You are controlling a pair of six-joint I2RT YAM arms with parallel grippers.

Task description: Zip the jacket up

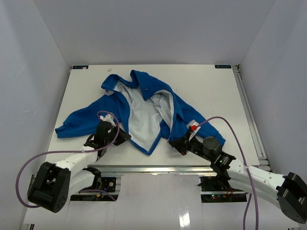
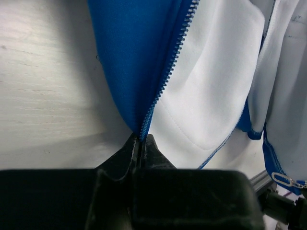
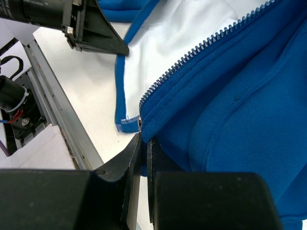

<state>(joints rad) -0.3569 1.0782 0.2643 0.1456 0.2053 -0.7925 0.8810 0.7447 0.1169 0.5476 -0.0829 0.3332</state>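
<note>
Slippage risk: left gripper (image 2: pixel 140 146) clamps the jacket's zipper edge and right gripper (image 3: pixel 144 143) a thin jacket (image 1: pixel 144 112) hem corner; tugging could free it.

Bare table (image 1: pixel 211 91) right of jacket (image 1: pixel 144 115), walls (image 1: pixel 144 28) on three sides

A: Entry, jacket (image 1: pixel 91 115), outer cloth?
B: Bright blue, plain.
A: lining (image 1: pixel 141 120) inside the jacket?
B: Pale grey-white, plain.
A: zipper teeth (image 2: pixel 173 57)?
B: Light, silvery.
A: table (image 1: pixel 206 86) under the jacket?
B: White.
</note>
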